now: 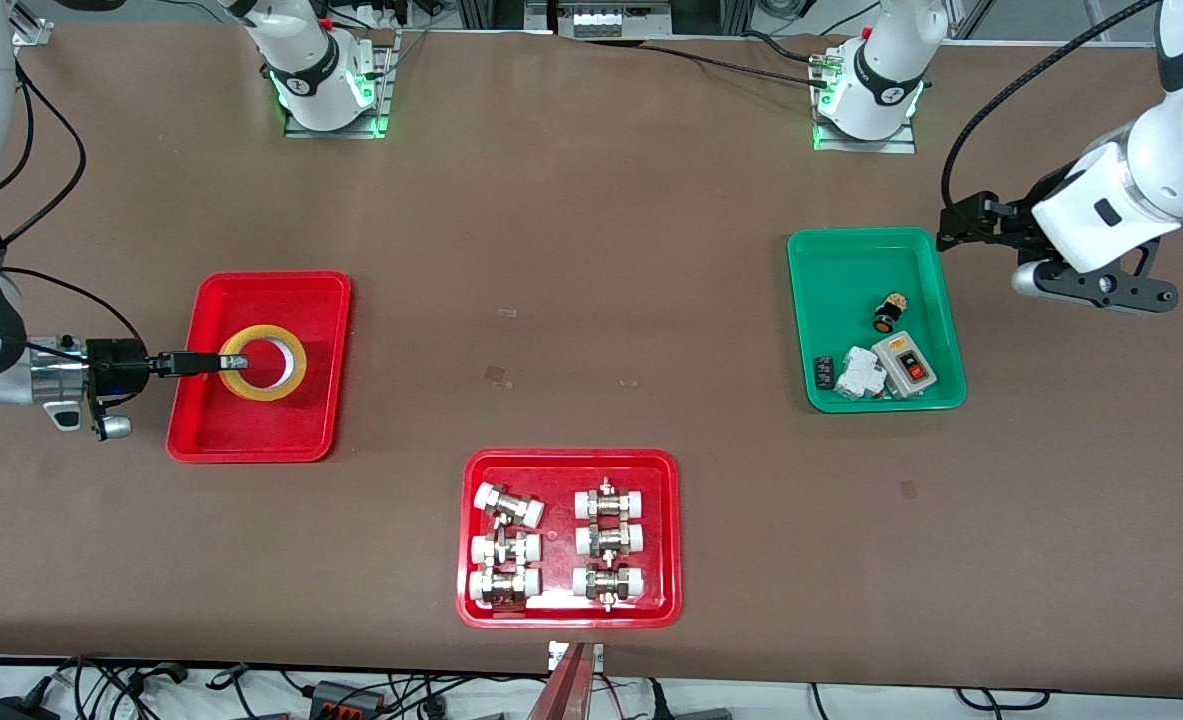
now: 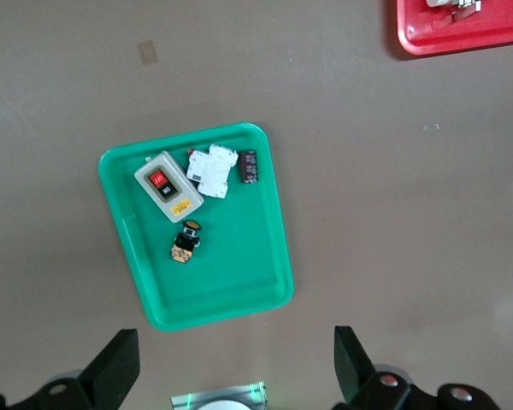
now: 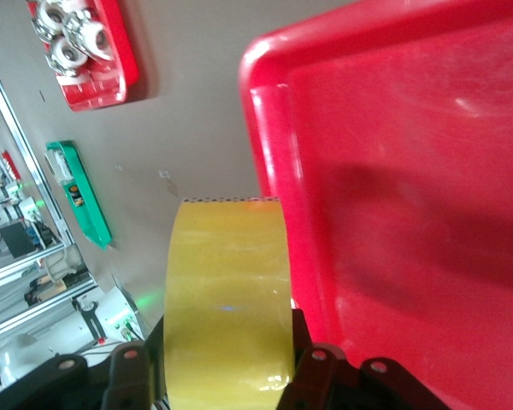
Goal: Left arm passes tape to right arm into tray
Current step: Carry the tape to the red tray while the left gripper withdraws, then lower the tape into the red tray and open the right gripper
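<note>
The tape point(image 1: 263, 362), a yellowish ring with a white core, is held in the air over the plain red tray point(image 1: 281, 290) at the right arm's end of the table. My right gripper point(image 1: 223, 362) reaches in slanting down over the tray's rim and is shut on the ring's wall. In the right wrist view the tape point(image 3: 227, 290) fills the gap between the right gripper's point(image 3: 227, 371) fingers, beside the tray point(image 3: 393, 171). The tape does not touch the tray floor. My left gripper point(image 1: 1091, 288) waits open and empty, high beside the green tray; the left wrist view point(image 2: 235, 367) shows it too.
A green tray point(image 1: 851, 260) with a switch box point(image 1: 903, 363), a white breaker and a small push button lies at the left arm's end. A squarer red tray point(image 1: 571, 465) with several white-capped metal fittings lies near the front edge. The arm bases stand along the table's back edge.
</note>
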Motion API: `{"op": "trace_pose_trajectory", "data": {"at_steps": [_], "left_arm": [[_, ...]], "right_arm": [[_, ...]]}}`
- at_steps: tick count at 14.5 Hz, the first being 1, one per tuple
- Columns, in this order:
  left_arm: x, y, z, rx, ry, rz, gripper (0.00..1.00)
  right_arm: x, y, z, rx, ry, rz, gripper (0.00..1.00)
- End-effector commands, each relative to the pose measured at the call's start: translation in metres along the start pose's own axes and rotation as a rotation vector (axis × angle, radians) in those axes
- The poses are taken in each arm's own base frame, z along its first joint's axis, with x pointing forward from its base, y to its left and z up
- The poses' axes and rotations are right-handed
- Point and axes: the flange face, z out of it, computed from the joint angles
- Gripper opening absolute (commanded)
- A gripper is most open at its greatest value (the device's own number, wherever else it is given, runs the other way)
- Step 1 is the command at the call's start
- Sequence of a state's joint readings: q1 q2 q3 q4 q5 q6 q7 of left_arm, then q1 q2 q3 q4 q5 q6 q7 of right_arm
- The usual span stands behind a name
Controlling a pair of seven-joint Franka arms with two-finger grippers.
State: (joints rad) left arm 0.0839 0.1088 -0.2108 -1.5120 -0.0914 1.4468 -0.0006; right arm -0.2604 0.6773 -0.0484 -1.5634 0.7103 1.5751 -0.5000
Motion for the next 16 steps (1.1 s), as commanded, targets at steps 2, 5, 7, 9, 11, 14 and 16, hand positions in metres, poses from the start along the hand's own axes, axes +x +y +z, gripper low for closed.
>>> {"op": "trace_pose_trajectory", "data": {"at_steps": [2, 5, 7, 9, 11, 14, 16], "left_arm": [[-0.024, 0.001, -0.001, 0.034, 0.023, 0.038, 1.00], [-0.025, -0.002, -0.015, 0.030, 0.030, 0.043, 1.00], [-0.017, -0.008, -0.020, 0.037, 0.043, 0.038, 1.00], [-0.011, -0.013, -0.017, 0.108, 0.039, 0.037, 1.00], [-0.009, -0.015, -0.015, 0.116, 0.036, 0.035, 1.00], [-0.009, -0.020, -0.016, 0.115, 0.040, 0.013, 1.00], [-0.010, -0.031, -0.014, 0.111, 0.044, -0.039, 1.00]], "right_arm": [[0.002, 0.031, 0.011, 0.038, -0.031, -0.061, 0.33], [-0.002, 0.054, 0.016, 0.057, -0.041, -0.093, 0.34], [0.000, 0.064, 0.024, 0.060, -0.045, -0.103, 0.42], [0.001, 0.069, 0.029, 0.063, -0.050, -0.099, 1.00], [0.000, 0.072, 0.030, 0.060, -0.058, -0.097, 1.00], [-0.002, 0.079, 0.041, -0.003, -0.076, -0.091, 1.00], [0.002, 0.074, 0.042, -0.103, -0.092, -0.119, 1.00]]}}
